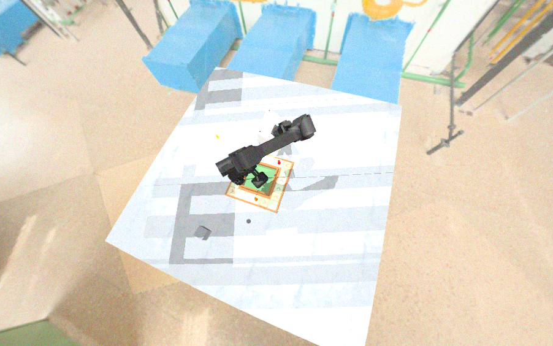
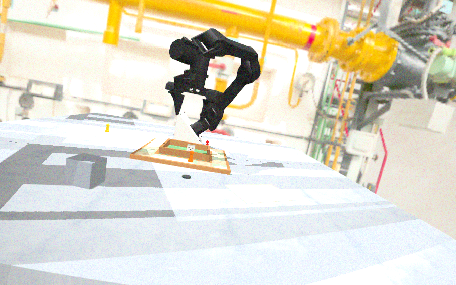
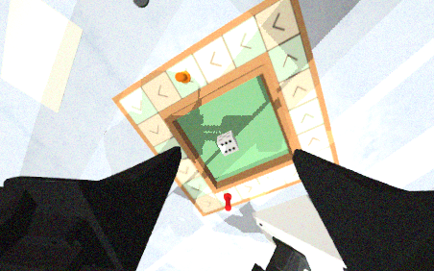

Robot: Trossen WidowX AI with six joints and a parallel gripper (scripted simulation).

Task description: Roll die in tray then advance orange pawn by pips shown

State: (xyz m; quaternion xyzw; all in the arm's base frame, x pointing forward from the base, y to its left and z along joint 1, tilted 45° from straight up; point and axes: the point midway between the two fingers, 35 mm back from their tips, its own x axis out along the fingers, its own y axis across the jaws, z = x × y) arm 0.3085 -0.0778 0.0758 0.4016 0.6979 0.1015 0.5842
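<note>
My gripper is open and empty, high above the tray. The white die lies on the tray's green floor; its top face shows six pips in the wrist view. The top view does not show it, with the gripper in front. The orange pawn stands upright, apart from the fingers, on the third square counted from the left corner in the wrist view, corner included. The arrows there point toward that corner.
The board surrounds the tray. A red pawn stands on its far side, near the arm's base. A yellow pawn stands off the board. A black disc and a grey block lie on the table.
</note>
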